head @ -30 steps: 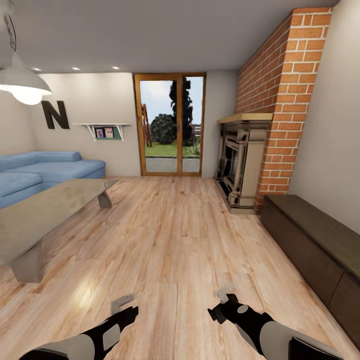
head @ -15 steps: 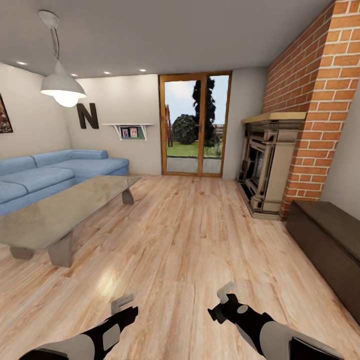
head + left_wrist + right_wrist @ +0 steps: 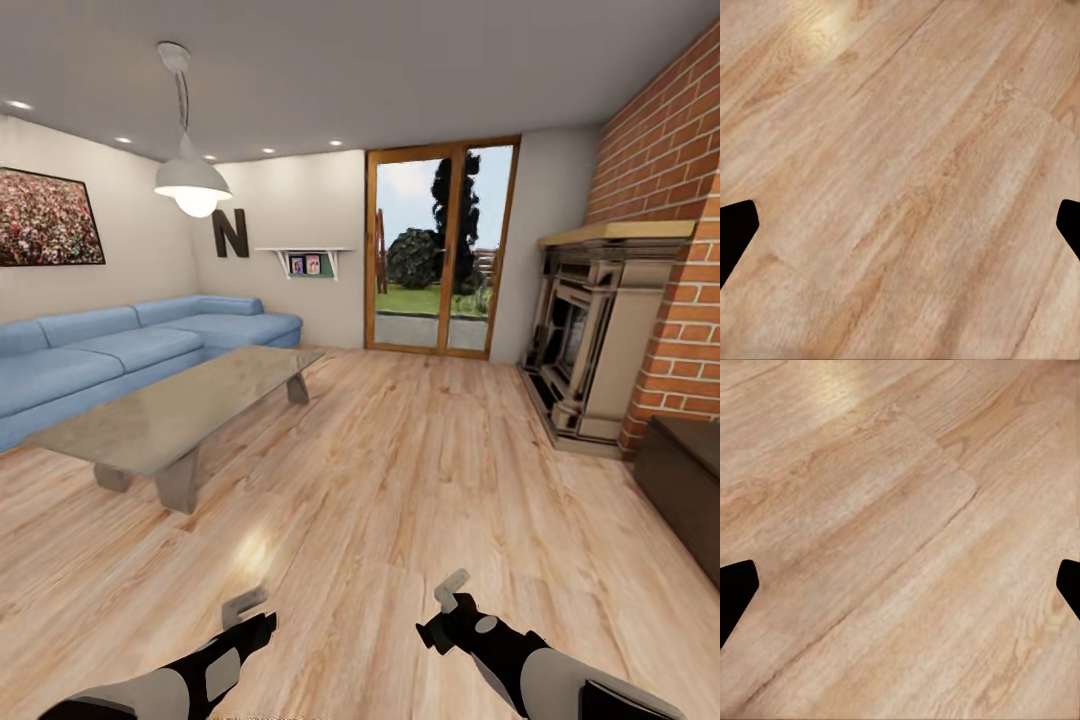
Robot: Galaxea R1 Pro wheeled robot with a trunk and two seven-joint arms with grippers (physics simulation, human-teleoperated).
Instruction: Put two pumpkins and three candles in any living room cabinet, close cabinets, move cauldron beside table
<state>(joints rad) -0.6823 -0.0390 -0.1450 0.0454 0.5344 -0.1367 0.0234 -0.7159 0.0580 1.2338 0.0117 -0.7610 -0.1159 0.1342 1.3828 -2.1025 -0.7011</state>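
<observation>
both arms low over wood floor [image 3: 400, 480], left gripper [image 3: 243, 606] and right gripper [image 3: 452, 590] spread

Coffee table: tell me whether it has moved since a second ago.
No. The coffee table keeps its place beside the sofa; the whole view slid right because the camera turned left.

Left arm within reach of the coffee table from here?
Probably not. The left gripper hangs open over bare floor, and the coffee table stands well ahead to the left with open floor between. Nothing blocks the way; the base likely needs to move closer.
</observation>
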